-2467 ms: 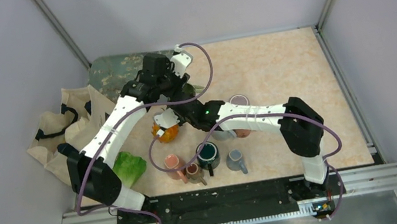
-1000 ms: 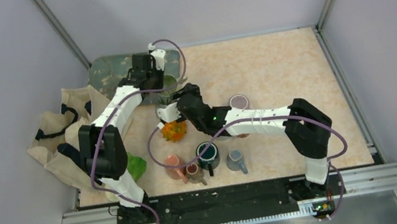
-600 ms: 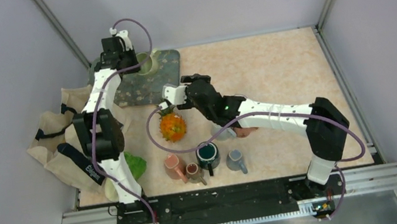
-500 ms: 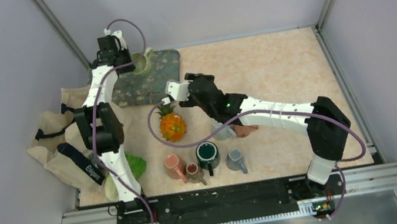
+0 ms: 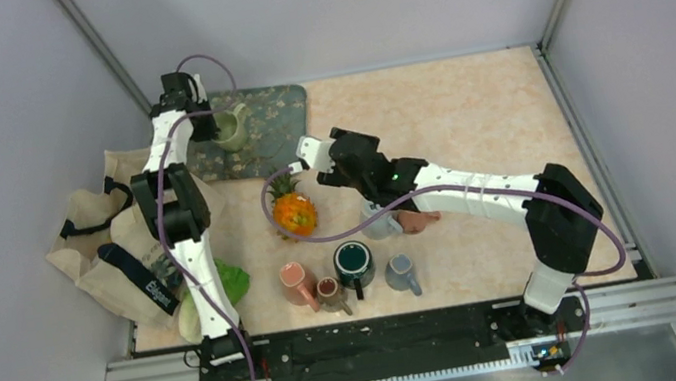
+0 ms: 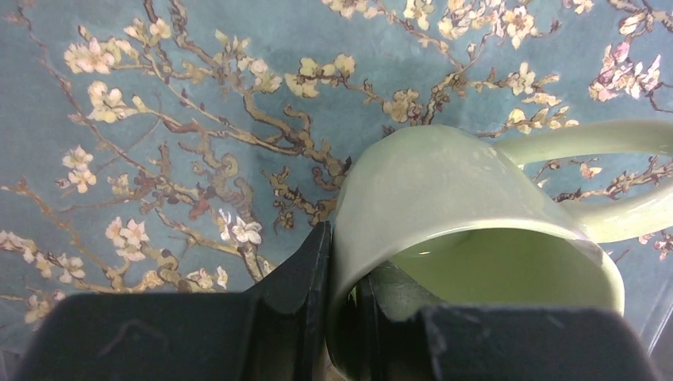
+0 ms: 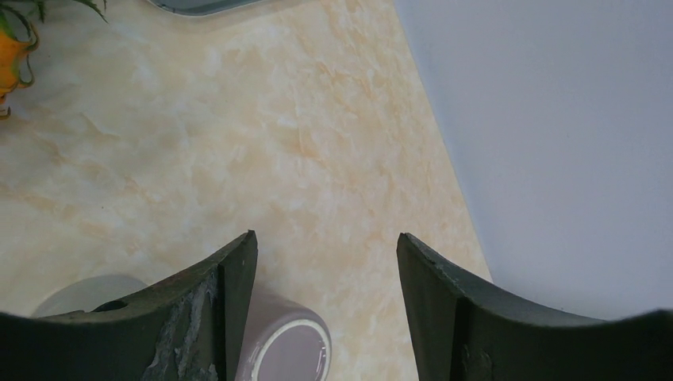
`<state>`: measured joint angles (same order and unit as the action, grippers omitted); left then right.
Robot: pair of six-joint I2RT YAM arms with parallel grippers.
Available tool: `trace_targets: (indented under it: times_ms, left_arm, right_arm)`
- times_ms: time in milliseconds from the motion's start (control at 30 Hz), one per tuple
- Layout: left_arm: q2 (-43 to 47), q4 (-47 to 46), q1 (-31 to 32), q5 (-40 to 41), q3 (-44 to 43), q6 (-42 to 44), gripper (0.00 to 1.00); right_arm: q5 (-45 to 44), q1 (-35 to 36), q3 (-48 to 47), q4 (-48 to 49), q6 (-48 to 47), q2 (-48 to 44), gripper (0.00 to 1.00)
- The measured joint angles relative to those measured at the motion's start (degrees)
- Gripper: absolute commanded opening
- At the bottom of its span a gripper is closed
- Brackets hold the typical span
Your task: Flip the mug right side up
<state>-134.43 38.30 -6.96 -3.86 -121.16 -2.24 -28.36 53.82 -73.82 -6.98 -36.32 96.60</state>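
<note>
Mug [image 6: 444, 190] carried leftward over floral mat [image 6: 198, 119], rim clamped by left tool [image 6: 345, 262], seemingly tilted; right tool [image 7: 327, 270] spread, empty.

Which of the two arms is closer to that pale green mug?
Left. The left gripper pinches the mug by its rim over the mat; the right gripper hangs open, well apart from it.

The green mug [image 6: 444, 198] lost its handle end past the left wrist view's right edge, and my left tool [image 6: 343, 274] hid its near rim. Overhead, that tool at the worktop's far-left corner was too small for me to read. The right wrist view cropped the lilac cup [image 7: 286, 348] and pineapple [image 7: 9, 59].
</note>
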Motion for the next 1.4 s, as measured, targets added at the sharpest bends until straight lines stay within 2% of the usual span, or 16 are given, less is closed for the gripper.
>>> trace_targets:
  times_ms: [100,167,500,733,867,933,1033,1167,1400]
  left_arm:
    - [-0.2,0.0,0.1,0.2,-0.8,0.5,0.48]
    - [-0.2,-0.2,0.2,0.0,-1.6,0.9,0.58]
    - [3.1,-1.3,0.6,-2.3,-1.7,2.4,0.68]
    - [13.9,-2.5,4.2,-2.1,2.1,12.2,0.51]
    - [17.1,-1.4,8.5,-5.3,4.3,18.2,0.35]
    - [17.3,-1.0,10.8,-5.5,6.8,21.3,0.32]
    - [15.8,0.9,14.2,-4.3,9.7,25.3,0.27]
    - [10.4,2.5,17.2,-0.8,9.2,28.2,0.24]
    - [3.1,2.1,15.5,7.8,8.3,30.8,0.23]
  right_arm:
    - [0.0,0.0,0.1,0.0,0.5,-0.3,0.65]
    - [0.1,-0.1,0.3,0.1,0.7,-0.8,0.65]
    - [0.4,-0.1,1.9,0.2,1.3,-2.4,0.65]
    - [0.7,-0.4,5.1,0.3,2.3,-2.9,0.65]
    - [0.9,-2.0,7.6,1.4,4.3,-4.4,0.65]
    - [1.0,-3.8,9.2,2.1,6.1,-6.1,0.65]
    - [1.1,-7.0,10.9,3.4,9.1,-8.9,0.65]
    - [-0.3,-9.7,14.4,7.1,11.5,-12.9,0.65]
    - [-2.0,-9.8,21.0,12.2,12.1,-17.7,0.66]
